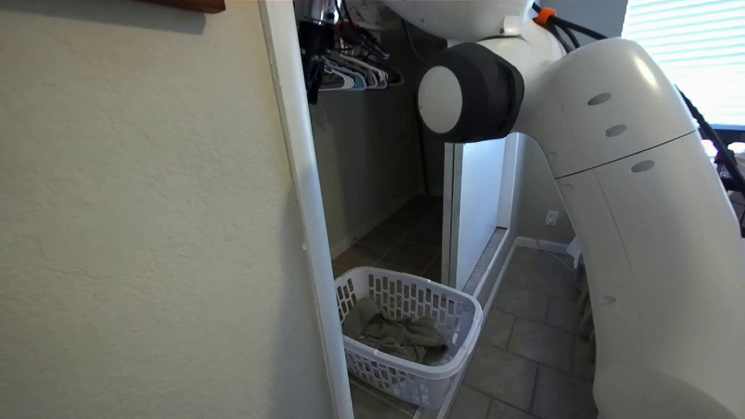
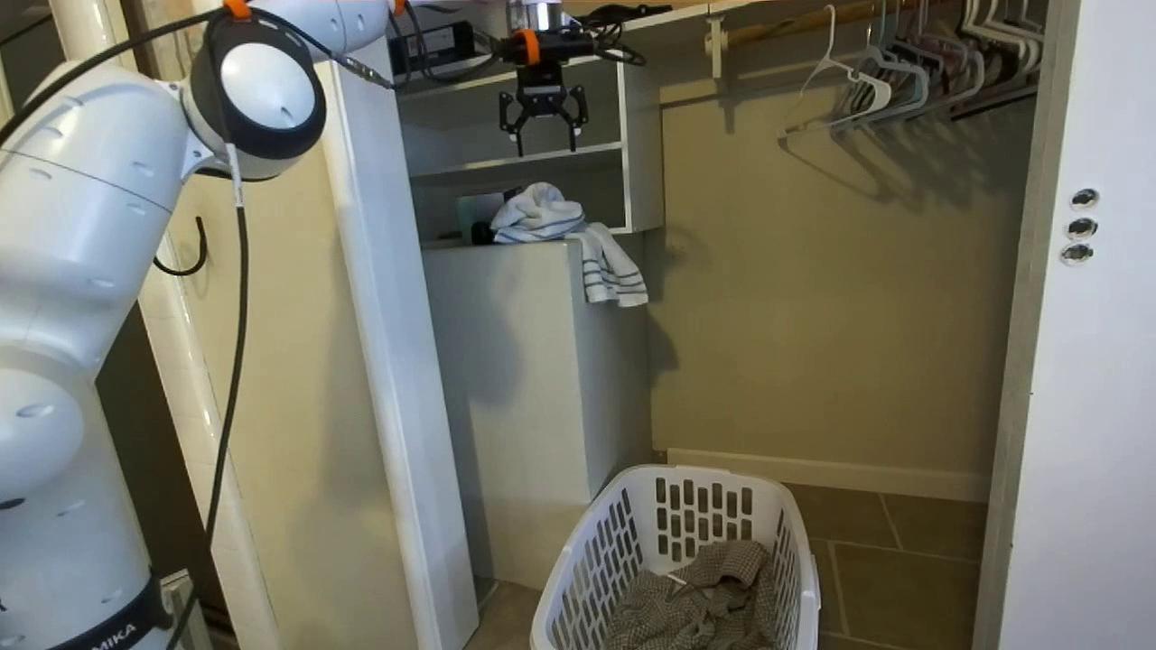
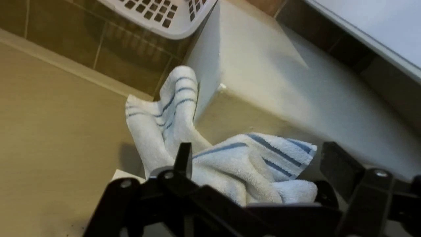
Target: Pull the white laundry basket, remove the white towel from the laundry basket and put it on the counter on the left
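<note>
Closest in the wrist view is the black two-fingered hand (image 3: 258,156), its fingers spread wide. In an exterior view it hangs tips down above the white blue-striped cloth towel (image 2: 539,217), apart from it. The towel lies crumpled on top of the pale box-shaped bench (image 2: 510,388), one striped end draped over the bench's right edge. On the far side is a white shelf unit (image 2: 643,144). Near and to the right of the bench stands the white slotted plastic laundry basket (image 2: 643,506), with a brown checked cloth (image 2: 695,605) bunched inside it. Farther back and right, white and grey clothes hangers (image 2: 878,94) hang from a wooden rod (image 2: 804,32).
</note>
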